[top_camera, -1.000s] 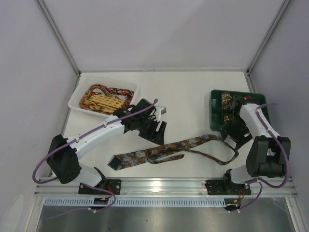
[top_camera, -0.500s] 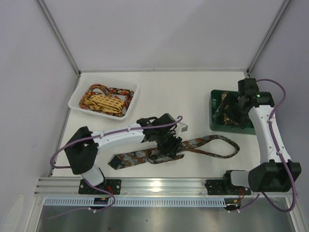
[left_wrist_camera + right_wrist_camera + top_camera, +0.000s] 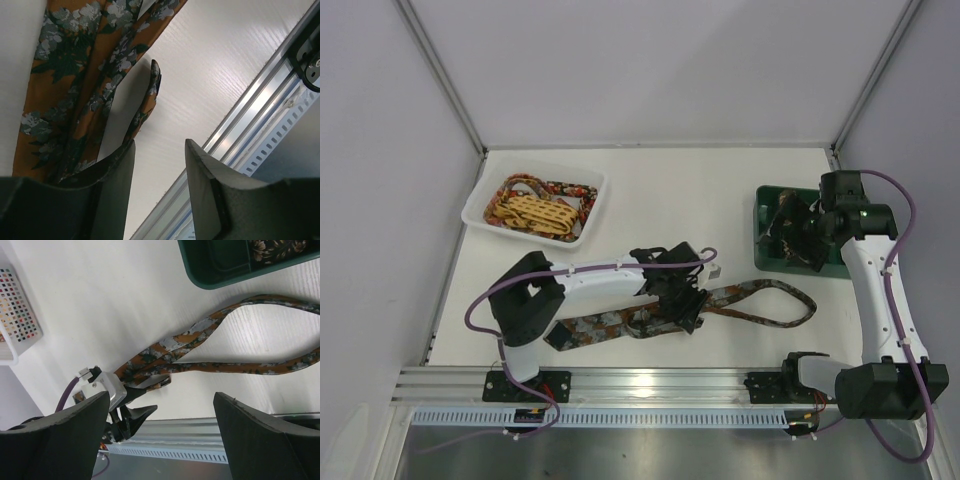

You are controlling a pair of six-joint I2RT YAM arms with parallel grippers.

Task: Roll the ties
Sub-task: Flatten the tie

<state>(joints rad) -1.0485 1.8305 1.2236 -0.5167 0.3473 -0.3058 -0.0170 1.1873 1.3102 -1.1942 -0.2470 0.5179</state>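
Note:
A brown and orange mottled tie [image 3: 610, 320] lies flat across the near table, its thin end looping right [image 3: 790, 300]. My left gripper [image 3: 685, 308] is low over the tie's middle. In the left wrist view the gripper [image 3: 160, 150] is open and empty, with the tie [image 3: 70, 75] just beside its left finger [image 3: 112, 175]. My right gripper [image 3: 798, 235] hovers over the green tray [image 3: 763, 258]. In the right wrist view the right gripper [image 3: 161, 405] is wide open and empty, high above the tie's loop [image 3: 200, 337].
A white tray [image 3: 480, 215] at the back left holds a yellow lattice tie [image 3: 538, 212] and a red-floral tie [image 3: 568, 190]. The green tray [image 3: 210, 270] holds a dark patterned coil [image 3: 786, 210], partly hidden. An aluminium rail [image 3: 660, 380] runs along the near edge.
My left gripper moved right and nearer, down onto the tie's middle. My right arm swung up from the table beside the tie to over the green tray.

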